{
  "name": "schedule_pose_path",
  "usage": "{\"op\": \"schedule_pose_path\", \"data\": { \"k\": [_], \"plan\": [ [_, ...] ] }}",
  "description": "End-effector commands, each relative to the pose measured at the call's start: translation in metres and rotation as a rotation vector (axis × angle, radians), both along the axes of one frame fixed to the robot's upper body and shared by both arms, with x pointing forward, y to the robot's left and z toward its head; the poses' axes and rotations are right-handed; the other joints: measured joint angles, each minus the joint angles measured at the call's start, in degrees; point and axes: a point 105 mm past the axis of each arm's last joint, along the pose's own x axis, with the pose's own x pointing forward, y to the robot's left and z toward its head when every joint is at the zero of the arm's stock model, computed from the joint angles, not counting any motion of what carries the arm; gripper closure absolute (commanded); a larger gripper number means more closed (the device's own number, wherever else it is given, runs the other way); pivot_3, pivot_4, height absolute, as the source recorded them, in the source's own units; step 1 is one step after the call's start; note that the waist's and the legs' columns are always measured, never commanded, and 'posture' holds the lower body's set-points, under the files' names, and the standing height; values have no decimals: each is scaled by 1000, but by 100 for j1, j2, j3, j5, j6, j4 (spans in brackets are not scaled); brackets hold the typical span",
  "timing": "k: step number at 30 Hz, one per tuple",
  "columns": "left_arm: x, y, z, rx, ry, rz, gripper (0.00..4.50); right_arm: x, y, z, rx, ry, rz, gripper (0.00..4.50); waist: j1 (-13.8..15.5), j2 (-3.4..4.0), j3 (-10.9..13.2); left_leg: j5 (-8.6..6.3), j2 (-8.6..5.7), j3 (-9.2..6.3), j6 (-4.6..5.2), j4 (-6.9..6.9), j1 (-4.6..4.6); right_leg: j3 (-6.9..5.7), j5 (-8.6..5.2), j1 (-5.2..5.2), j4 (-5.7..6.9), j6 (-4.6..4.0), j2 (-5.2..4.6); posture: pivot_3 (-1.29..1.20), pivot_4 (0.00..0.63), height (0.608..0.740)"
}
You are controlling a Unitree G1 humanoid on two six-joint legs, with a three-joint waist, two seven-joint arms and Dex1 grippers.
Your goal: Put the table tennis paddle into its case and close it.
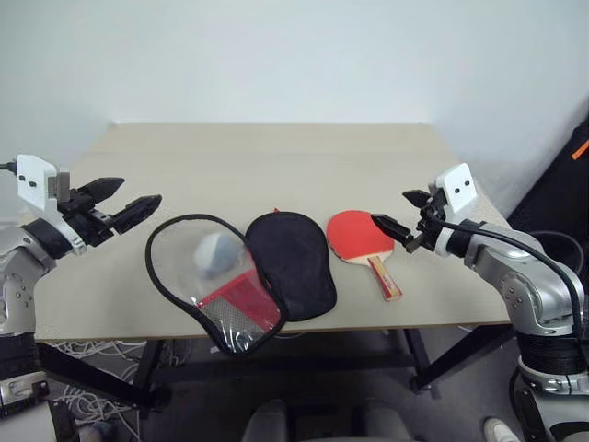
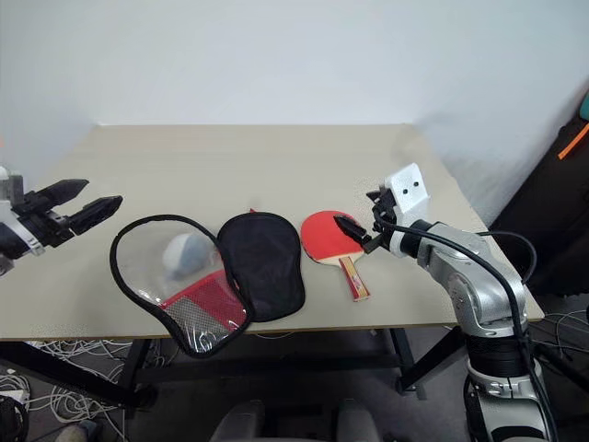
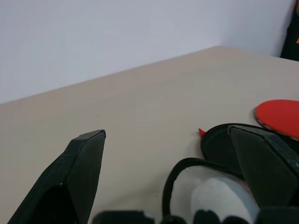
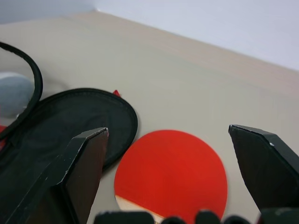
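**Paddle not yet picked up: watch the flat grab and the floppy case**

Your right gripper (image 1: 398, 214) hangs released, its fingers spread wide, right over the paddle (image 1: 357, 235), which lies flat on the table (image 1: 276, 157) just beneath and ahead of it, handle toward the near edge. Nothing is held. A bat lying this flat gives the fingers little to bite; you could push it sideways into the case (image 1: 241, 276) or toward the table edge instead of lifting it, so the handle looks the safer hold.

Your left gripper (image 1: 113, 204) is also spread and empty, hovering just beside the clear half of the case, which lies unzipped next to it with its black half beyond, toward the paddle. A pale ball (image 1: 217, 250) sits in the clear half; it may block the paddle or stop the halves closing. The soft case could also slide if you don't pin it.
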Motion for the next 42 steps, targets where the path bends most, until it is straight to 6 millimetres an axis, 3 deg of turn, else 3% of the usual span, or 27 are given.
{"op": "schedule_pose_path", "data": {
  "k": [1, 17, 26, 31, 42],
  "plan": [
    [-2, -2, 11, 6, -48, -1, 21, 5, -3, 17, 5, -73, -16, 0, 0, -2, -1, 0, 0, 0, 0, 0, 0, 0, 0, 0, 0, 0, 0, 0, 0, 740],
    [16, -8, 14, 4, -24, -57, 21, -7, -8, -2, 0, 58, -122, 0, 1, -1, -1, 0, 0, -2, 0, 1, 0, 0, 0, 1, 1, 1, 1, 0, 0, 740],
    [11, -14, 2, 10, 16, -94, 21, -15, -11, -13, -6, 140, -142, 0, 0, -1, -1, 0, 0, -2, 1, 2, 0, 0, 0, 2, 1, 1, 1, 0, 0, 740],
    [-2, -11, -7, 23, 41, -89, 21, -11, -19, -32, -47, 245, -193, 0, -4, -1, -1, 0, 1, -2, 0, 1, -1, 0, 0, 0, 2, 0, 1, 0, 0, 740],
    [-14, -13, -18, -9, 38, -49, 21, -3, -4, -83, -162, 398, -187, 0, -1, -1, -1, 0, 1, -1, 1, 2, 0, 1, 0, 1, 1, 0, 0, 0, 0, 740]
  ]
}}
